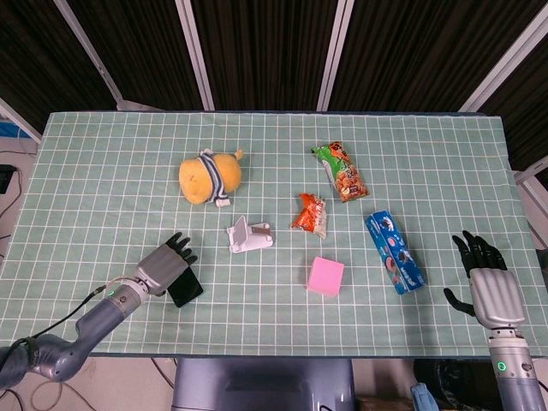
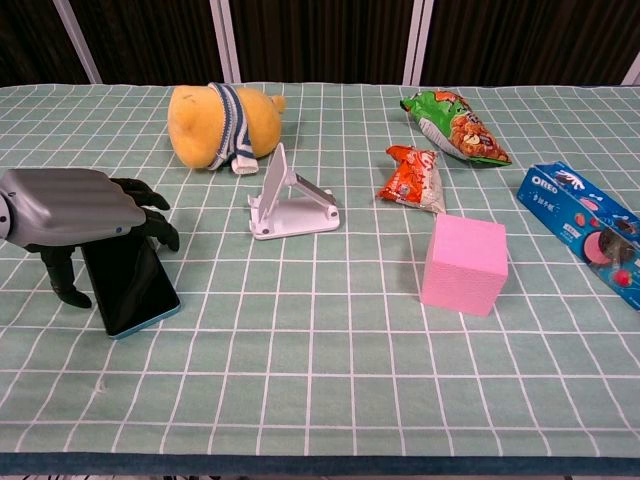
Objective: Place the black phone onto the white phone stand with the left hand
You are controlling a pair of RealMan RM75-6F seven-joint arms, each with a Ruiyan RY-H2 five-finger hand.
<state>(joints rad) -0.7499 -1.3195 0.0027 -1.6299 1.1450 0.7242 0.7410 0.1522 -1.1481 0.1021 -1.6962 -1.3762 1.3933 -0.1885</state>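
Note:
The black phone (image 2: 135, 288) lies flat on the green checked cloth, front left; in the head view only its near end (image 1: 186, 289) shows. My left hand (image 2: 78, 214) hovers palm-down right over the phone's far half, fingers spread and curved, thumb down at the phone's left side. Whether it touches the phone cannot be told. The same left hand (image 1: 167, 264) covers most of the phone in the head view. The white phone stand (image 2: 290, 201) (image 1: 249, 235) stands upright a short way right of the hand. My right hand (image 1: 488, 284) hovers open at the table's right front edge.
A yellow plush toy (image 1: 211, 177) sits behind the stand. An orange snack packet (image 1: 310, 213), a green snack bag (image 1: 341, 171), a pink cube (image 1: 325, 276) and a blue Oreo box (image 1: 395, 252) lie to the right of the stand.

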